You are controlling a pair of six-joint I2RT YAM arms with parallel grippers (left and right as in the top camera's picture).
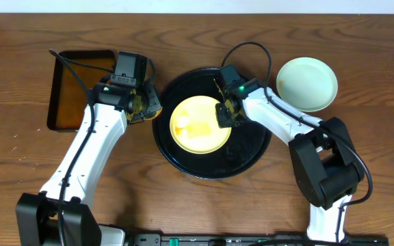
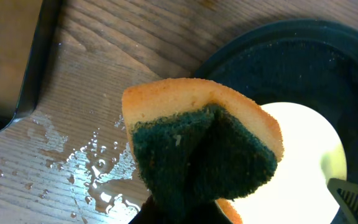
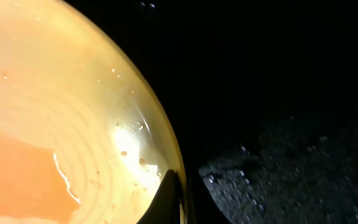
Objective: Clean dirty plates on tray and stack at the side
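Left of the left pincer [image 1: 143,108]: small tray [image 1: 74,89] of brown liquid, near. Left pincer clamped on a sponge [image 2: 204,149], just beside the round tray's [image 1: 252,156] left rim; water drops [image 2: 98,171] on the table [image 1: 19,150] beside it. Right pincer [image 1: 223,116] closed tight on the yellow plate's [image 1: 193,126] right rim; plate lies on the round tray, orange smear [image 3: 17,177] inside. Mint plate [image 1: 307,83] right of that pincer, off-tray, on the table.

Mid-table on brown wooden table [image 1: 19,171]: large round glossy black tray [image 1: 252,160], bearing pale yellow round plate [image 1: 197,126] left of middle. Right, farther back: pale mint-blue round plate [image 1: 306,83]. Left: rectangular black tray of brown liquid [image 1: 50,102]; orange-and-green sponge [image 2: 204,149] between trays.
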